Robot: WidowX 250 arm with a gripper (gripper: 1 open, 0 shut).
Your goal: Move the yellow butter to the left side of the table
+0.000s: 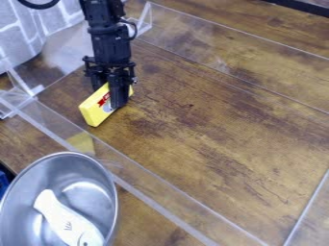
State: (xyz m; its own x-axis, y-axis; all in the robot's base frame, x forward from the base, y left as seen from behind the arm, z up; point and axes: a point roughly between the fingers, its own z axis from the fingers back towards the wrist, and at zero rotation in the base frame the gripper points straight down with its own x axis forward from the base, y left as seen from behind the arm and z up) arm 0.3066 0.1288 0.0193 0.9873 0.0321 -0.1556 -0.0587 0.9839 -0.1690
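The yellow butter (94,108) is a small bright yellow block with a red-and-white label, lying tilted near the left acrylic edge of the dark wooden table (232,115). My black gripper (114,99) comes down from above and is shut on the butter's upper right part. Its fingers cover part of the label.
A shiny metal bowl (58,207) sits at the lower left, outside the clear acrylic edging (141,187), with a white spoon-like object (62,223) in it. A white tiled surface (26,34) stands at the top left.
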